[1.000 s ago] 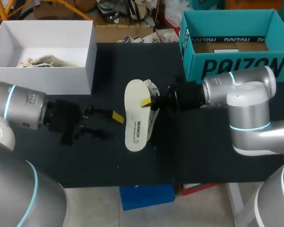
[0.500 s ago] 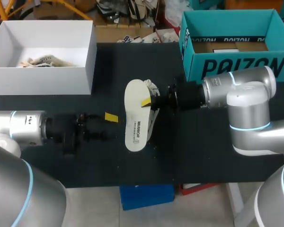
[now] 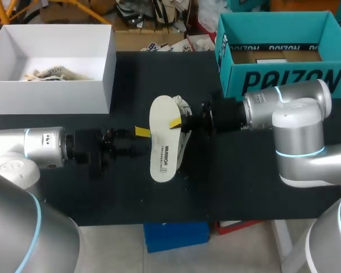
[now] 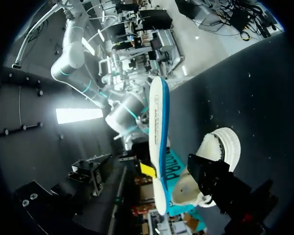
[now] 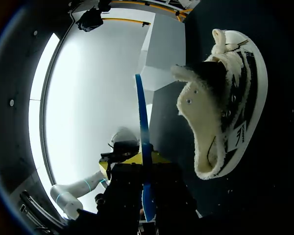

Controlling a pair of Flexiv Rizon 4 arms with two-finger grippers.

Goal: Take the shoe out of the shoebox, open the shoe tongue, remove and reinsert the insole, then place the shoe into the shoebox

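A white insole (image 3: 162, 139) with a blue underside hangs over the dark table, and my right gripper (image 3: 179, 123) is shut on its right edge. In the right wrist view the insole (image 5: 142, 122) stands edge-on between the fingers of the right gripper (image 5: 146, 191). The cream shoe (image 5: 220, 103) stands upright on the table just beyond, partly hidden under the insole in the head view (image 3: 184, 108). My left gripper (image 3: 141, 141) is open at the insole's left edge; in its own view the insole (image 4: 159, 142) rises just ahead and the shoe (image 4: 218, 147) stands beside it.
A teal shoebox (image 3: 284, 79) stands open at the back right, behind my right arm. A white box (image 3: 109, 68) with another shoe inside stands at the back left. Bare dark table lies in front of the insole, toward the near edge.
My left arm has swung in and moved right, bringing its open gripper up to the insole's left edge. The right arm, the insole and the shoe have stayed put.
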